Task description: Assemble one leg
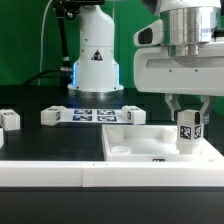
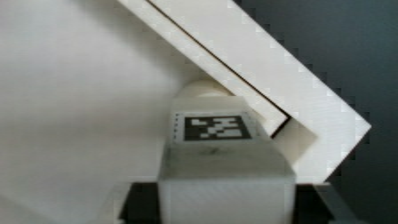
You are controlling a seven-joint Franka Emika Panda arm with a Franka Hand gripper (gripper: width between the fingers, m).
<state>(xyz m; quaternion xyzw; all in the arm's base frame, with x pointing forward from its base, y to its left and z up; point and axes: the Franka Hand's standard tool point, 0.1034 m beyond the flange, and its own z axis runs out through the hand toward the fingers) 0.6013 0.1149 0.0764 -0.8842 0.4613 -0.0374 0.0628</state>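
My gripper (image 1: 187, 122) is shut on a leg (image 1: 187, 133), a small white post with a black-and-white tag, held upright over the right end of the large flat white piece (image 1: 140, 143). In the wrist view the leg (image 2: 221, 150) fills the middle between my dark fingers (image 2: 146, 200), its tagged face toward the camera, at the corner of the white piece (image 2: 89, 110). Whether the leg touches the piece cannot be told. Other legs lie on the table at the exterior view's left (image 1: 10, 121) and near the middle (image 1: 52, 117), (image 1: 134, 114).
The marker board (image 1: 92, 114) lies at the back in front of the arm's white base (image 1: 95, 62). A long white flat bar (image 1: 110, 177) runs along the table's front edge.
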